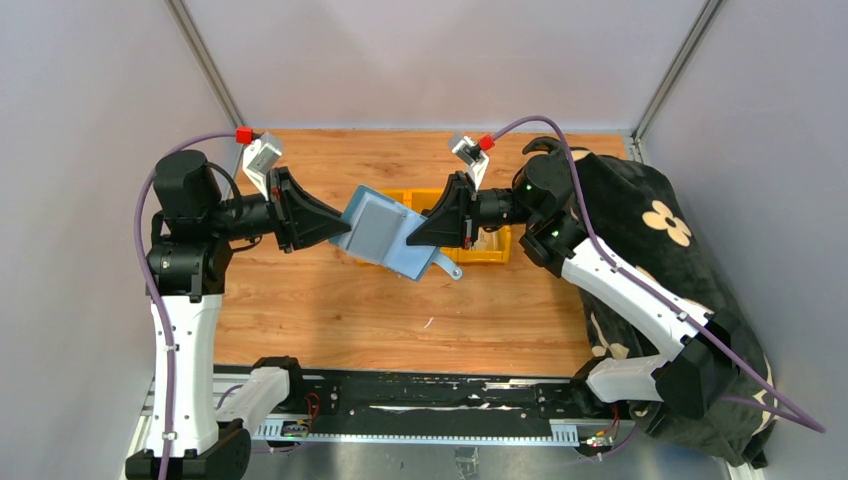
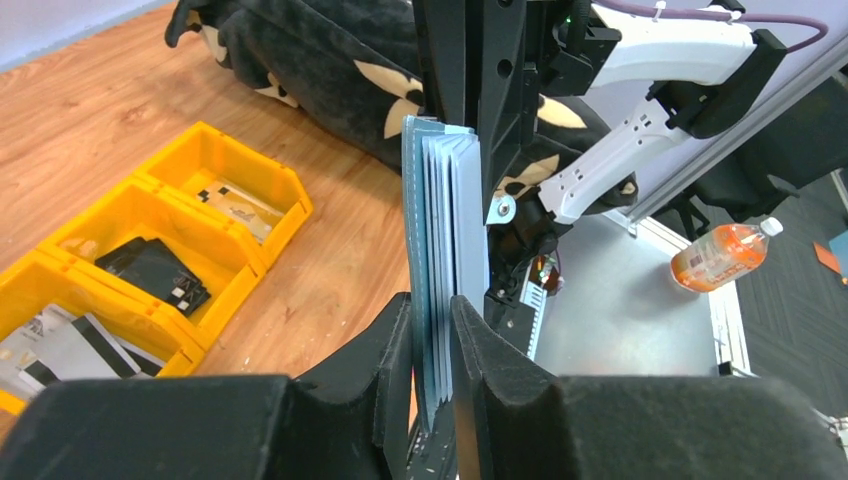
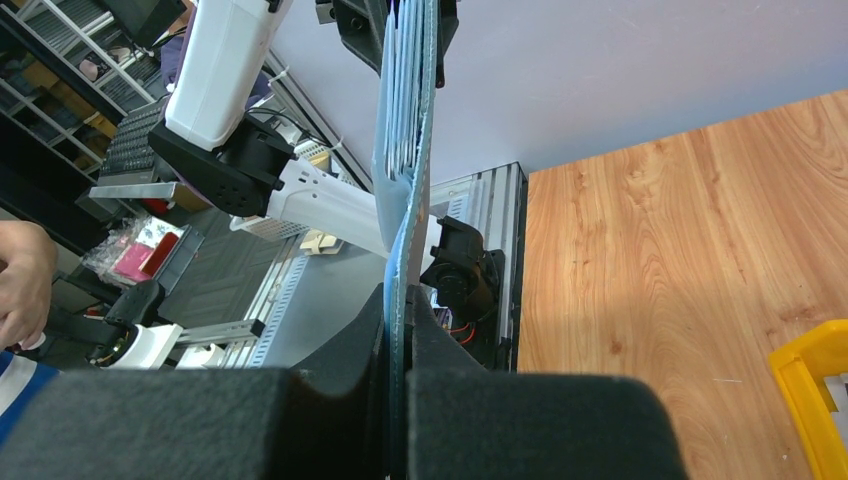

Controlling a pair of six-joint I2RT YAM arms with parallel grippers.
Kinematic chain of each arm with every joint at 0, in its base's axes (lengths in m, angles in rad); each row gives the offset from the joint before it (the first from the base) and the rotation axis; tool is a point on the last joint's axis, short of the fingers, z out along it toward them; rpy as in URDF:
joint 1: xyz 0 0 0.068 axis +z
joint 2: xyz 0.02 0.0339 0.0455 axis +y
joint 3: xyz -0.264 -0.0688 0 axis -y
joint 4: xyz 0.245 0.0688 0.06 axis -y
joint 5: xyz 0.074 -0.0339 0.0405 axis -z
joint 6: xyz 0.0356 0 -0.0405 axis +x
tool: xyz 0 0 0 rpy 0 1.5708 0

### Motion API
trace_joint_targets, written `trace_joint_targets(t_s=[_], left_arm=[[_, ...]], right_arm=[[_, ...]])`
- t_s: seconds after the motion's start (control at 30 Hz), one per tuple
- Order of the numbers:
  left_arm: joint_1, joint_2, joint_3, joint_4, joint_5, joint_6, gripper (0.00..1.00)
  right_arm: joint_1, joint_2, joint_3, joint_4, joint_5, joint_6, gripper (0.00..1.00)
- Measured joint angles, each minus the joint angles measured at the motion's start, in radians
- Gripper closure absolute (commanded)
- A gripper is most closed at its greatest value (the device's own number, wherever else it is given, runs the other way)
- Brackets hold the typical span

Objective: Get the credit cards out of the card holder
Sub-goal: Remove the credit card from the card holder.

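Both my hands grip the flat slate-blue folding card holder [image 1: 385, 232] in mid-air, my left hand [image 1: 343, 225] pinching one edge, my right hand [image 1: 413, 240] clamped on the opposite end, above the wooden counter [image 1: 330, 310], near yellow plastic bins [image 1: 490, 250].

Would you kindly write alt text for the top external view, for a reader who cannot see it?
A slate-blue card holder hangs over a wooden table, the robot's right hand clamping its right end and the left hand straddling its left edge. Yellow bins show behind it; a dark flowered cloth lies at right.
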Motion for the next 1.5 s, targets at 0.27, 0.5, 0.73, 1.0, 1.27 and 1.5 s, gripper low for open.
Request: trace_joint_targets(t_s=[0.27, 0.5, 0.73, 1.0, 1.27, 1.5], left_arm=[[0.001, -0.041, -0.055, 0.063, -0.013, -0.027, 0.76], [0.001, -0.051, -0.081, 0.09, -0.027, -0.048, 0.72], [-0.001, -0.051, -0.101, 0.091, -0.028, -0.055, 0.55], [-0.008, -0.051, -0.111, 0.09, -0.016, -0.056, 0.56], [-0.02, -0.05, -0.111, 0.09, 0.013, -0.067, 0.41], [-0.07, -0.051, -0.112, 0.093, 0.027, -0.096, 0.25]], right_arm=[[0.0, 0.0, 0.0, 0.017, -0.015, 0.019, 1.0], [0.005, 0.005, 0.0, 0.03, -0.024, 0.031, 1.0], [0.018, 0.025, 0.004, 0.039, -0.024, 0.032, 1.0], [0.032, 0.049, 0.017, 0.051, -0.023, 0.032, 1.0], [0.035, 0.052, 0.017, 0.145, -0.015, 0.052, 1.0], [0.05, 0.103, 0.017, 0.322, -0.002, 0.133, 1.0]])
